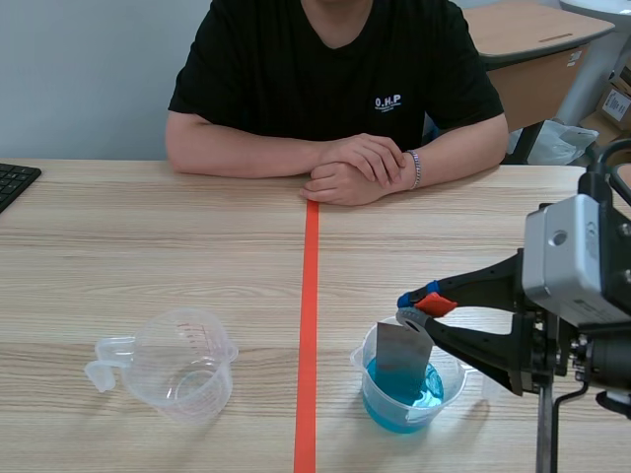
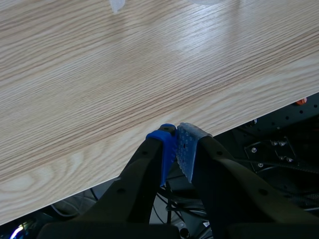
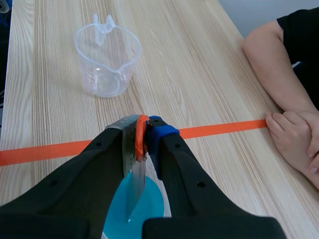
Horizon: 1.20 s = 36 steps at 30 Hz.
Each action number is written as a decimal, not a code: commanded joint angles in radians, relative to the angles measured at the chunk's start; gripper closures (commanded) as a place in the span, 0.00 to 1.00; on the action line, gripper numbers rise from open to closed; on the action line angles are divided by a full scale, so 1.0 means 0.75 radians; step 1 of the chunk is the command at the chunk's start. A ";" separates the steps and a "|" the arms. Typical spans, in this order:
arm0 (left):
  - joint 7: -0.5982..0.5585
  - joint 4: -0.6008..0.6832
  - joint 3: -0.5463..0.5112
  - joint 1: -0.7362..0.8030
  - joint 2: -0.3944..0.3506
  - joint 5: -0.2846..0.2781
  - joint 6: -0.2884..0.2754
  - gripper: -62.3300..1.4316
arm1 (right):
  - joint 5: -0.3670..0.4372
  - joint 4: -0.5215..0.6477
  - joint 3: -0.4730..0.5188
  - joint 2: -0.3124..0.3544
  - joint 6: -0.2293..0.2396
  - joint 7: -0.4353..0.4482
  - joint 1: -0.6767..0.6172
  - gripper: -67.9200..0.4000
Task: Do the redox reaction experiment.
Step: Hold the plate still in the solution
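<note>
Tabletop (image 1: 148, 246) of pale wood runs from the near edge to a person seated across it, whose folded hands (image 1: 360, 168) rest at the far end of the orange tape line (image 1: 309, 325). A black keyboard (image 1: 12, 182) pokes in at the far left edge.

The right gripper (image 1: 419, 307) comes in from the right and is clamped on the orange-taped top of a grey metal plate (image 1: 402, 357). The plate hangs upright, with its lower part dipped in the blue liquid of a clear plastic cup (image 1: 367, 389). That cup stands just right of the tape line and close to the near edge. An empty clear measuring cup (image 1: 182, 363) sits well apart on the other side of the line, its handle pointing left, with open wood between the two cups and beyond them toward the person.

The right wrist view looks down the plate (image 3: 133, 172) pinched in the right gripper (image 3: 144, 137) to the blue liquid (image 3: 144, 209) below, with the measuring cup (image 3: 107, 59) ahead across the tape.

Only the left wrist view shows the left gripper (image 2: 175, 147). Its pads are pressed together on nothing, just over the table's near edge, with dark framework and cables under the table behind them.
</note>
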 commanded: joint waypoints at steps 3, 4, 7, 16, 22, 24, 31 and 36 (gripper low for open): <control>-0.013 0.012 0.002 0.003 -0.005 0.001 0.003 0.91 | 0.018 0.020 0.061 0.019 0.043 0.030 0.008 0.97; -0.013 0.012 0.002 0.003 -0.005 0.001 0.003 0.91 | 0.018 0.023 0.073 0.019 0.056 0.030 0.005 0.97; -0.013 0.012 0.002 0.003 -0.005 0.001 0.003 0.91 | 0.019 0.045 0.109 0.023 0.056 0.029 -0.002 0.97; -0.009 0.012 0.002 0.003 -0.005 0.001 0.002 0.91 | 0.024 0.157 0.181 0.081 0.056 0.030 -0.094 0.97; -0.008 0.012 0.002 0.003 -0.005 0.001 0.002 0.91 | 0.030 0.214 0.235 0.092 0.056 0.030 -0.148 0.97; -0.008 0.012 0.002 0.003 -0.005 0.001 0.002 0.91 | 0.030 0.230 0.260 0.092 0.056 0.030 -0.164 0.97; -0.008 0.012 0.002 0.003 -0.005 0.001 0.002 0.91 | 0.030 0.297 0.335 0.093 0.056 0.031 -0.228 0.97; -0.008 0.012 0.002 0.003 -0.005 0.001 0.002 0.91 | 0.035 0.345 0.378 0.093 0.056 0.031 -0.262 0.97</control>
